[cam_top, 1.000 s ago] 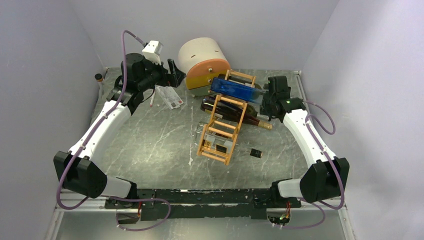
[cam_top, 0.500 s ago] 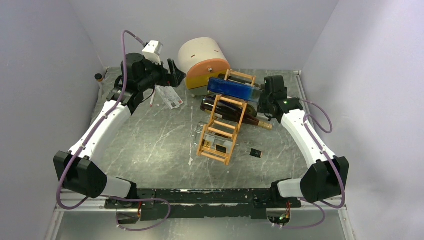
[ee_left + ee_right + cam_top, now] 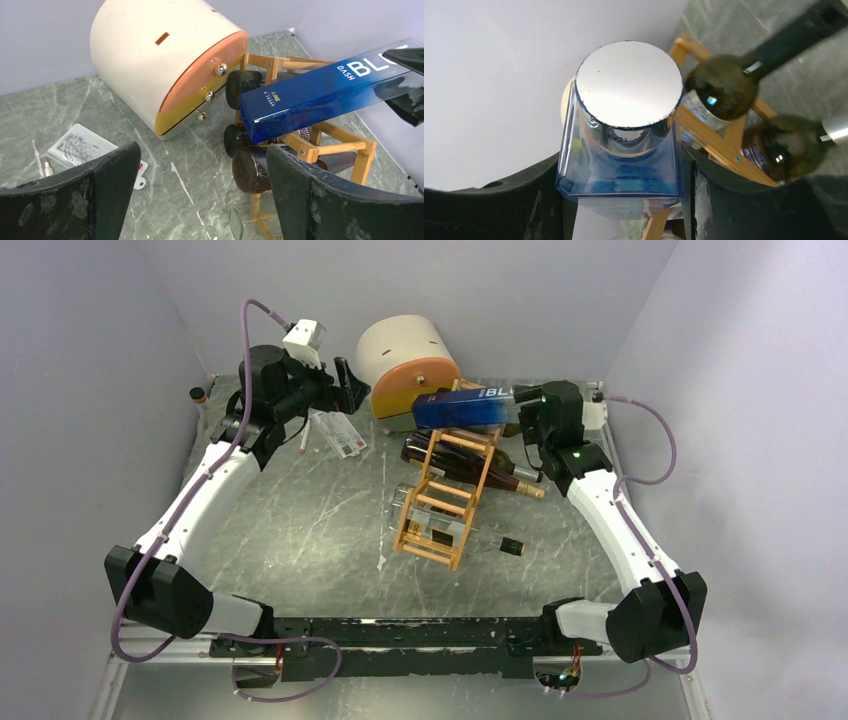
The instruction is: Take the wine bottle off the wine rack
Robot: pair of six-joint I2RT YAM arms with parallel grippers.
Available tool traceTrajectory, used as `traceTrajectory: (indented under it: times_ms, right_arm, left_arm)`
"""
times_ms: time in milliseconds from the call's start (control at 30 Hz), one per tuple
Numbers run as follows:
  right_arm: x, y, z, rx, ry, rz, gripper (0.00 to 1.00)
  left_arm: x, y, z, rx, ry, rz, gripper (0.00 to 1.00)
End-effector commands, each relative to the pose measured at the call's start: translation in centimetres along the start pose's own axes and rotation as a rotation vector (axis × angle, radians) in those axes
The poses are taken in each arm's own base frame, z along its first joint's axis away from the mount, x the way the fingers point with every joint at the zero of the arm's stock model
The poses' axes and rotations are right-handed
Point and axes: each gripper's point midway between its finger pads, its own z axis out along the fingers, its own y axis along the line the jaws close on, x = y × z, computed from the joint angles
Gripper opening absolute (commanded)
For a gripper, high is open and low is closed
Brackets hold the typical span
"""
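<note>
The blue square wine bottle [image 3: 462,407] with a silver cap [image 3: 629,84] is in my right gripper [image 3: 527,416], which is shut on its neck end [image 3: 623,176]. The bottle hangs roughly level just above the top of the light wooden wine rack [image 3: 445,502]. Three dark bottles [image 3: 462,462] still lie in the rack; two also show in the right wrist view [image 3: 723,91]. My left gripper [image 3: 345,390] is open and empty, left of the rack. Its view shows the blue bottle [image 3: 320,92], the rack [image 3: 325,147] and a dark bottle's base [image 3: 251,170].
A round cream-and-orange drawer box [image 3: 405,365] lies on its side behind the rack, close to the blue bottle's base. A white packet [image 3: 340,435] lies by the left gripper. A small black item [image 3: 512,546] lies right of the rack's foot. Walls close in on three sides.
My right gripper has risen and turned, lifting the blue bottle up off the rack's top. The bottle has rolled so its white lettering faces up. The left arm has hardly moved.
</note>
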Motion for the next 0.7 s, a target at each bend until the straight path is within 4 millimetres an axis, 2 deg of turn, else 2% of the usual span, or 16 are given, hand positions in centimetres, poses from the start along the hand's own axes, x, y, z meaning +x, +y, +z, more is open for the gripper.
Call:
traceTrajectory:
  times_ms: [0,233,400,533,667]
  right_arm:
    - [-2.5,10.7,-3.9,-0.476,-0.092,-0.136,0.0]
    - [-2.2,18.4,-7.1,-0.763,-0.101,-0.34,0.0]
    - [-1.2,21.9,-8.6,-0.89,-0.066,-0.394,0.0]
    - [0.9,23.6,-9.7,-0.981,-0.013,-0.426,0.0]
    - [4.7,24.5,-11.4,-1.042,0.083,-0.449,0.0]
  left_arm:
    - [-3.7,-1.0,-1.8,0.003,-0.096,0.068,0.99]
    - [-6.4,-2.4,-4.6,0.031,-0.179,0.141,0.99]
    - [-7.3,-2.9,-6.8,0.015,-0.207,0.107,0.99]
    - [-5.9,-3.8,-8.5,0.033,-0.136,0.052,0.99]
    - [-4.2,-4.8,-10.4,0.057,-0.066,-0.006,0.99]
